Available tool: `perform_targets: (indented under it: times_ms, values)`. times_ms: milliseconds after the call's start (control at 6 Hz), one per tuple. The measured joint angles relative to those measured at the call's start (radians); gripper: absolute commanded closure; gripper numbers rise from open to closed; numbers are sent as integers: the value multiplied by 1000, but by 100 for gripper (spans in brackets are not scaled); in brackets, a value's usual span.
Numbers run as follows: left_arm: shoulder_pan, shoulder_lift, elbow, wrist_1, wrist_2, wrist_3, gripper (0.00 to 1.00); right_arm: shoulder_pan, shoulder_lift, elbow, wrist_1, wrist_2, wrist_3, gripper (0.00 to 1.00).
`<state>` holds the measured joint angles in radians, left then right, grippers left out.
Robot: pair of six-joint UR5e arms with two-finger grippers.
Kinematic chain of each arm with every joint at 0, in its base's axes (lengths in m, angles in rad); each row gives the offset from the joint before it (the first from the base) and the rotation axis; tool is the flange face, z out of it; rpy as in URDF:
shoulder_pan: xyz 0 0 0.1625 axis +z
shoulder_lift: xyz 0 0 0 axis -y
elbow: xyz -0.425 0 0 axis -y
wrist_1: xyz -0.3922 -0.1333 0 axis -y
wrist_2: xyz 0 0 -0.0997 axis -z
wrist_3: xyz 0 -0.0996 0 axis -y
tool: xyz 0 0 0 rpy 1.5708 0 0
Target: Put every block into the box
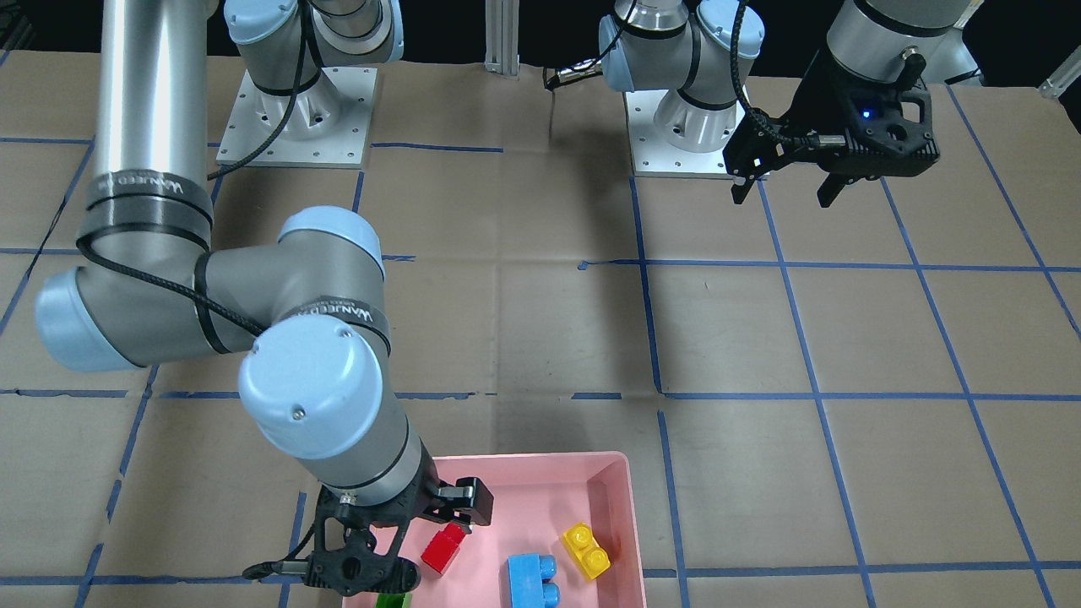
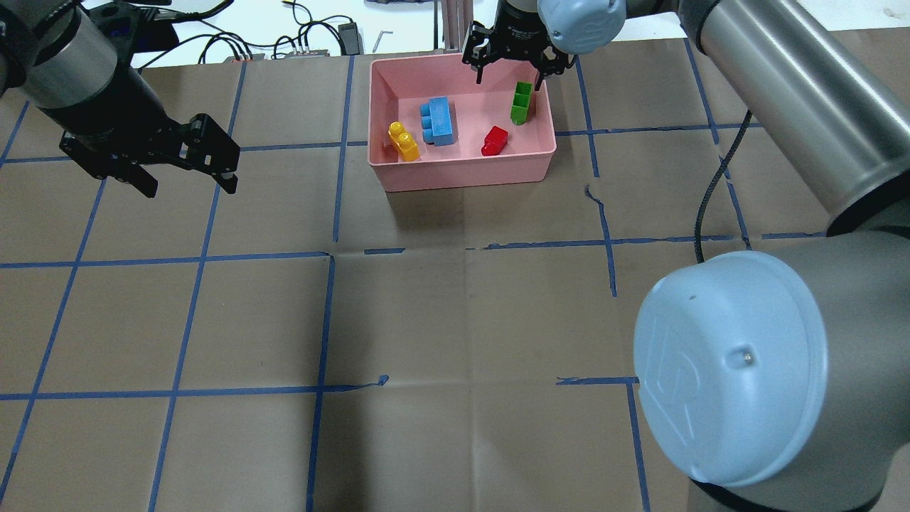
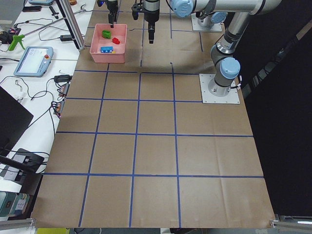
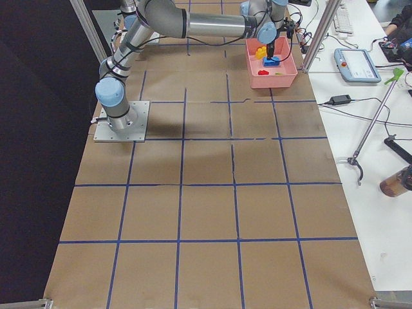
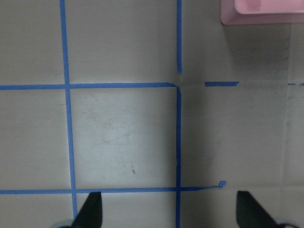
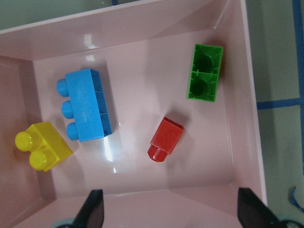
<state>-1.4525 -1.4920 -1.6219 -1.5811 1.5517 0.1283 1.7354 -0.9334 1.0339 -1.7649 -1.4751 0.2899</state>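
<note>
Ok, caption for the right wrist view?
Open right gripper above the box; inside: green block, red block, blue block, yellow block.

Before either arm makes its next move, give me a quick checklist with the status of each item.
1. Green block inside the box: ok.
2. Red block inside the box: ok.
3. Blue block and yellow block inside the box: ok.
4. Right gripper open, holding nothing: ok.
5. Right gripper above the blocks, touching none: ok.
6. Left gripper open, empty, over bare table beside the box: ok.
</note>
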Motion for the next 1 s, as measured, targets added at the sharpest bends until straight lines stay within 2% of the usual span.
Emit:
perform_targets:
  times_ms: [333, 500, 1000]
  values:
    - [0, -2, -3, 28, 1, 33, 0, -68, -108, 22, 194, -62, -107, 1]
    - [0, -2, -5, 39, 1, 45, 0, -94, -189, 82, 266, -87, -162, 1]
    - [0, -1, -4, 44, 1, 51, 0, -131, -480, 400, 292, -98, -224, 1]
